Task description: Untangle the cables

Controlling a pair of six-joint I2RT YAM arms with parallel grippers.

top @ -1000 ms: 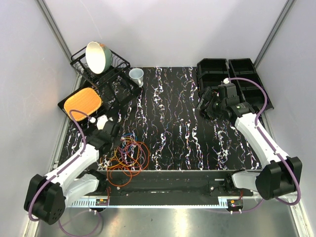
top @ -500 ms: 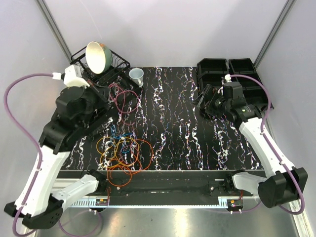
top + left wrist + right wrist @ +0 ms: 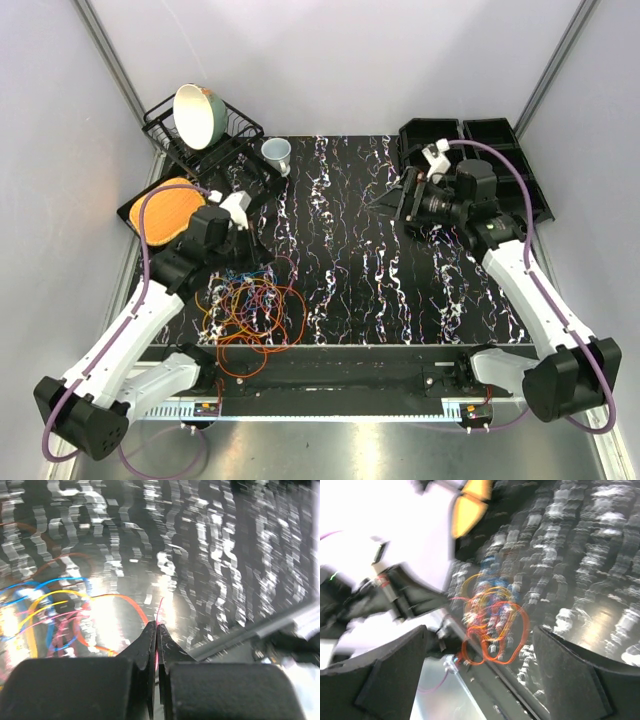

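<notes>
On the black tabletop veined with white marbling (image 3: 350, 270), the tangle of thin cables (image 3: 255, 310) lies in loose overlapping loops of orange, red, blue and yellow at the near left, just in front of the table's front rail. The left gripper (image 3: 243, 243) hangs over the far edge of that heap. In its wrist view the two black fingers (image 3: 145, 645) are pressed together on a single pinkish-red strand (image 3: 161, 605), whose free end pokes up just past the tips. The other loops spread over the table to the left of the fingers in that view (motion blur smears them, so which loop crosses which cannot be told). The right gripper (image 3: 395, 200) is well apart from the cables, raised over the far right of the table and pointing left. Its broad dark fingers (image 3: 395, 675) stand wide apart with nothing between them, and the heap shows small and blurred in the gap. At the far left corner a black wire dish rack (image 3: 240, 135) holds a tilted cream bowl (image 3: 195, 115), with a small pale cup (image 3: 277, 152) just beside it. An orange oval pad (image 3: 165, 208) lies on a black tray nearer the left arm. Black plastic bins (image 3: 490, 140) sit at the far right, behind the right wrist.
</notes>
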